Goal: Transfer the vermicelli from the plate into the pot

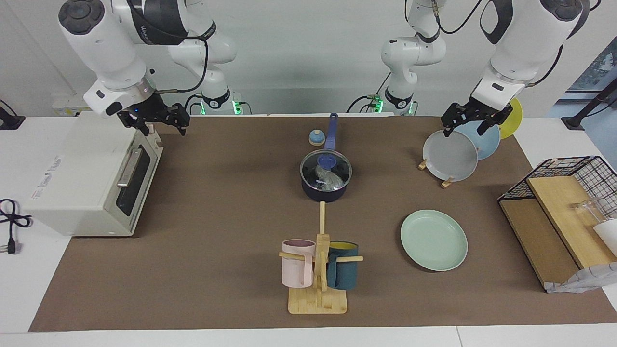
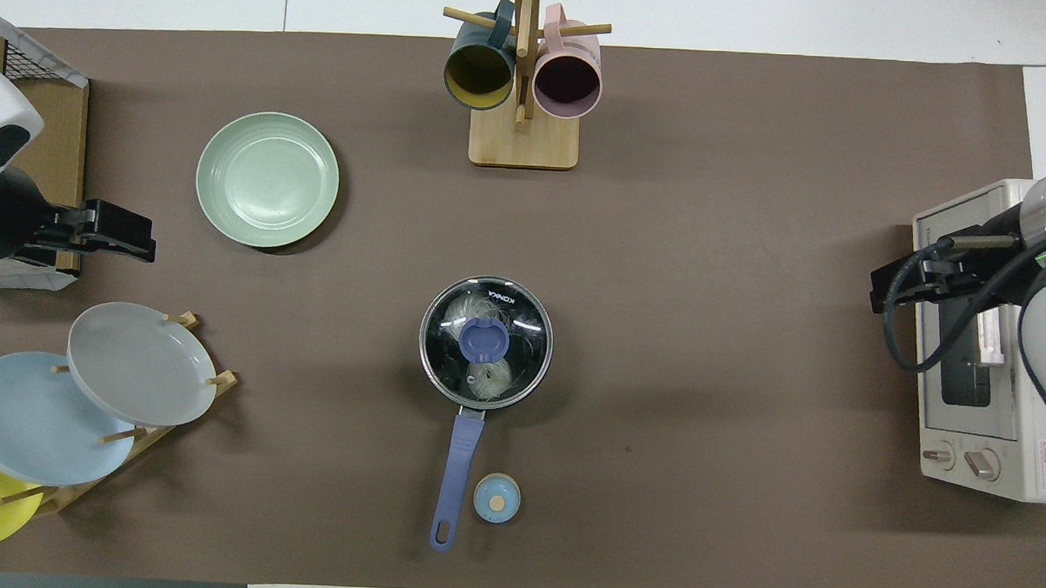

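The pot (image 1: 324,189) sits mid-table under a glass lid (image 2: 486,341), its handle (image 2: 456,480) pointing toward me. It looks like the heaviest piece here, rigid, and that long handle is my obvious hold; the lid is smooth and breakable, so I would take it only by its blue knob (image 2: 483,340).

The plate (image 1: 434,239) lies bare, farther from me than the pot, toward my left arm's end. It is light, stiff and shallow, and only its raised rim offers my fingers anything.

The vermicelli (image 2: 481,310) is already in the pot, two pale nests seen through the glass, though reflections blur their edges. I judge them almost weightless, springy and brittle; a hard pinch would snap strands, so I would close gently across a nest's middle.

My left gripper (image 1: 475,122) hangs over the rack's grey plate (image 1: 450,155), jaws wide, holding nothing. My right gripper (image 1: 156,119) hovers at the oven (image 1: 91,176), jaws spread just as wide, empty too
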`<move>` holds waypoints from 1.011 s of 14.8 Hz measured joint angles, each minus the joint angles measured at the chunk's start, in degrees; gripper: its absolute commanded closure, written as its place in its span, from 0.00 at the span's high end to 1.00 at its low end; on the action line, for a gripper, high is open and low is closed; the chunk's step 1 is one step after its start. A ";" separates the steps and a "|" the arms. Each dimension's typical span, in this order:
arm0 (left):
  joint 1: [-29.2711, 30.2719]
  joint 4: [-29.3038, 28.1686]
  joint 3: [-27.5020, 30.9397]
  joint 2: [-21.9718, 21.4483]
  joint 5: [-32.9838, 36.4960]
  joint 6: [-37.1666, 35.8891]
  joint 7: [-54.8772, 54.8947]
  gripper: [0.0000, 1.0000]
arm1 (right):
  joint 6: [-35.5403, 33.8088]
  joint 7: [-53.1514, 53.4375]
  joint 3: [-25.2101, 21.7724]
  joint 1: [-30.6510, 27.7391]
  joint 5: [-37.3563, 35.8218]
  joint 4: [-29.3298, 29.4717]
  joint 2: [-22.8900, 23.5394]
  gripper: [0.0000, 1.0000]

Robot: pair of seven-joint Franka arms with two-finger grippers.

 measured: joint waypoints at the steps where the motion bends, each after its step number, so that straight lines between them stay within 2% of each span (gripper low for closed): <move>1: 0.00 0.00 0.00 0.00 0.00 0.00 0.00 1.00 | 0.02 0.00 0.02 -0.13 -0.17 0.00 0.07 1.00; 5: 0.00 0.00 0.00 0.00 0.00 0.00 0.00 1.00 | 0.05 -0.01 0.98 -1.60 -0.24 0.00 0.10 1.00; 8: 0.00 0.00 0.00 0.00 0.00 0.00 0.00 1.00 | 0.05 -0.01 5.47 -5.54 -0.26 0.01 0.09 1.00; 15: 0.00 0.00 0.00 0.00 0.00 0.00 0.00 1.00 | 0.07 -0.01 5.95 -5.89 -0.26 0.43 0.09 1.00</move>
